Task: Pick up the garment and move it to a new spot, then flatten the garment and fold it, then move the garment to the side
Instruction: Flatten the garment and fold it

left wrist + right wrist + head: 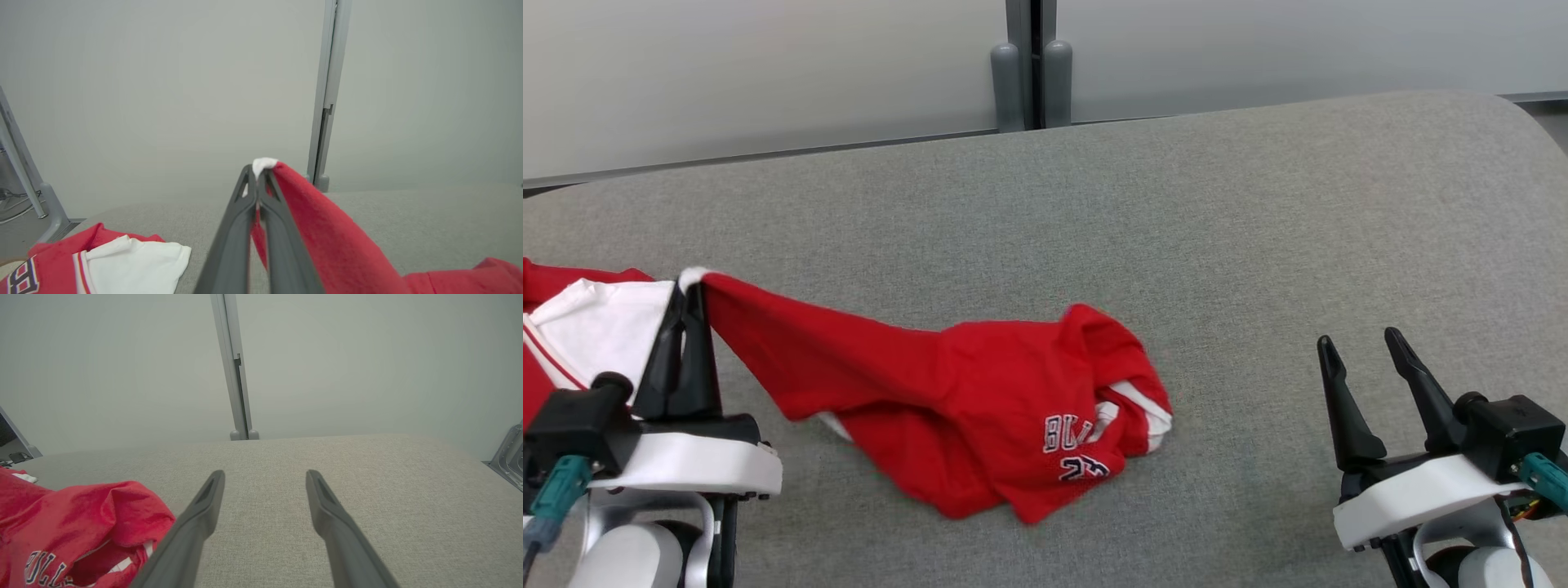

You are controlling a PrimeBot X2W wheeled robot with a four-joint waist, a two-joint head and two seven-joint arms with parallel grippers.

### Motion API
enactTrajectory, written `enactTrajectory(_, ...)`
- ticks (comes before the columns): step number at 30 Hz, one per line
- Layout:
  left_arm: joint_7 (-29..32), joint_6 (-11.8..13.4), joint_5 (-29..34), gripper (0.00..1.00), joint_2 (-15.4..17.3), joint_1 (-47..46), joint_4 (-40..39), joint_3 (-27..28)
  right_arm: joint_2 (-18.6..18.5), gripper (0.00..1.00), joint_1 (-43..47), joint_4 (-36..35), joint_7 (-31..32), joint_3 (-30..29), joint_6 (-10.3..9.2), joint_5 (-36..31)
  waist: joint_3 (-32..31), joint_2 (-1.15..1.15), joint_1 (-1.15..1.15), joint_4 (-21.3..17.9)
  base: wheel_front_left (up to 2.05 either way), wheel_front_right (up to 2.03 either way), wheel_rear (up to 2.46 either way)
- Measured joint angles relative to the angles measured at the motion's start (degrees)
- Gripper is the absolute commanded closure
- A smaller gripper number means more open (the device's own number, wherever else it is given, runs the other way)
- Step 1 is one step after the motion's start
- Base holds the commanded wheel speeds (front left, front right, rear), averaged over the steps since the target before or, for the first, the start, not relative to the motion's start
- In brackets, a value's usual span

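Observation:
The garment (980, 392) is a red jersey with white trim and dark lettering, crumpled on the grey table a little left of centre. One white-edged corner is pulled up and to the left, and my left gripper (690, 290) is shut on it. In the left wrist view the fingertips (258, 169) pinch that white corner while the red cloth (327, 228) drapes down to the right. My right gripper (1360, 341) stands open over bare table at the lower right, well apart from the garment. Its wrist view shows the gripper (265, 475) with nothing between the fingers and the garment (81, 514) at the left.
A second red-and-white piece of clothing (588, 327) lies at the table's far left edge, just beyond my left gripper; it also appears low in the left wrist view (122, 257). The grey fabric-covered table (1176, 204) stretches back to pale partition panels with a grey post (1031, 73).

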Motion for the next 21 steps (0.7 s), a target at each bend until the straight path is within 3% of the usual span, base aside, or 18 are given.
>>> enactTrajectory(4,2.7,1.2,2.0,1.0,1.3,0.3,-8.0,-0.9,0.2,0.0,0.0,0.1,0.0,0.1,0.0,0.0,0.1,0.0,0.0,0.2,0.0,0.0,0.0)
enactTrajectory(9,6.4,-1.9,2.6,1.0,-0.4,-1.8,-11.0,-8.4,0.4,0.0,-0.7,0.4,0.0,0.3,0.0,0.4,0.5,0.0,0.0,-0.4,0.0,0.0,0.0)
enactTrajectory(16,7.9,-9.0,2.5,1.0,-8.5,-7.9,-2.9,-21.4,0.5,0.0,-1.6,0.8,0.1,0.5,0.0,0.5,1.6,0.0,0.0,-2.5,0.0,0.0,0.0)
enactTrajectory(21,7.3,-12.2,2.8,1.0,-12.9,-10.9,4.4,-26.4,0.6,0.0,-2.4,0.9,0.1,0.9,0.0,0.6,2.4,0.0,0.0,-4.4,0.0,0.0,0.0)
